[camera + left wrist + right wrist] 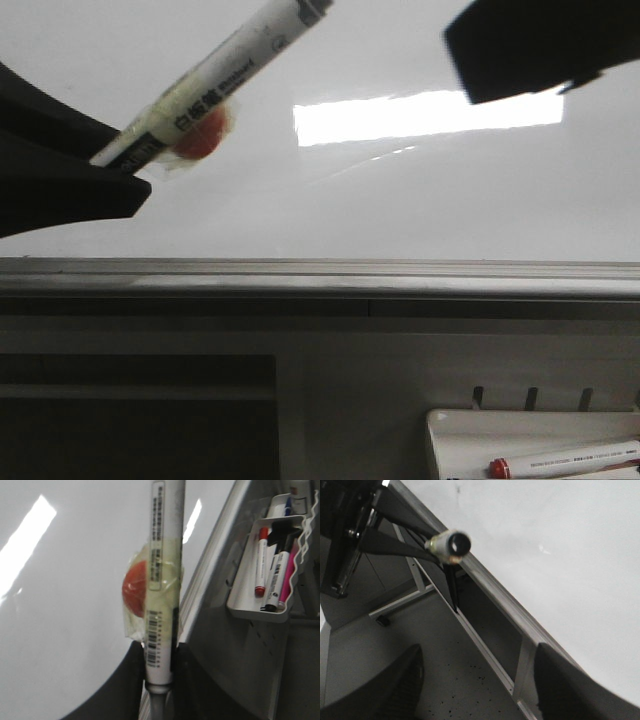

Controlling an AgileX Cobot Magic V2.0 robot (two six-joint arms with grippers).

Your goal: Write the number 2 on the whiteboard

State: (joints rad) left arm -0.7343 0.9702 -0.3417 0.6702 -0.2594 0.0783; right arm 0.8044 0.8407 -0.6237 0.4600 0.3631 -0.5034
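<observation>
So the left gripper (125,165) is clamped on a white marker (215,80), which slants up and to the right across the whiteboard (400,210). There's a small red ball thing (203,135) taped to the marker's barrel with clear yellowish tape; you see it best in the left wrist view, sitting on the side of the pen just above the fingers (132,680).

The right gripper (520,50) is up at the top right in front of the board, and in its own wrist view the fingers (395,685) are spread wide with nothing between them.

The board is glossy white with a bright rectangular light reflection and a grey rail (320,275) along the bottom edge. I can't make out any number 2 on it, the surface looks blank. Lower right, below the rail, there's a small white tray (450,440) with a red-capped marker (565,462) lying in it.
</observation>
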